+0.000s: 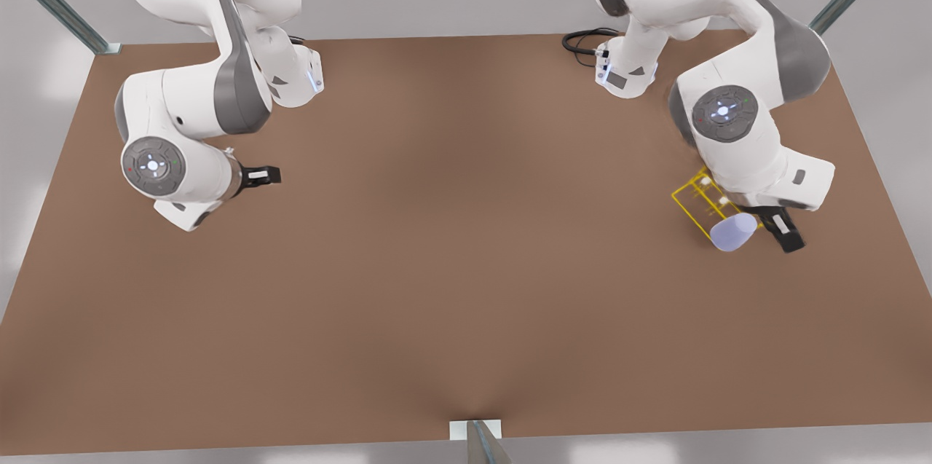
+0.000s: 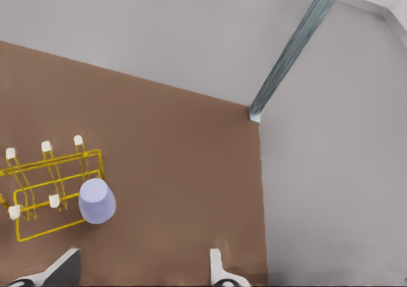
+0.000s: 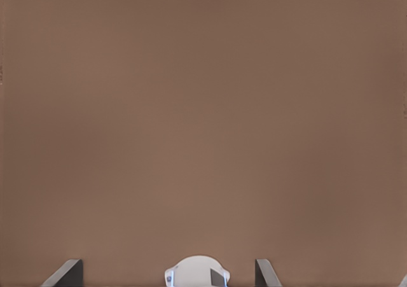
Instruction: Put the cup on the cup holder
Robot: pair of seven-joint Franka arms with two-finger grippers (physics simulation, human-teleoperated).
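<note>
Table [image 1: 466,289]: brown top; its near edge is closest in the front view, and both arms stand at the far edge.
Waiting arm: at the front view's left, with the right gripper [image 1: 266,175] over bare table, fingers spread and empty, well apart from the task's things.
Cup holder [image 1: 692,198]: yellow wire rack with white-tipped pegs, at the front view's right, partly under the other arm's wrist.
Cup [image 1: 733,232]: lavender-blue, closed end showing and tilted, overlapping the rack's near corner (whether it sits on a peg or only leans on the wire cannot be told).
Left gripper [image 1: 785,232]: just beside the cup, on the side away from the rack; fingers wide apart, holding nothing.
Key relation: the cup lies between the left gripper and the rack's pegs, off to one side of the finger gap in the left wrist view, so this arm is by far the nearer.
Judgement: placement looks done or nearly so.
</note>
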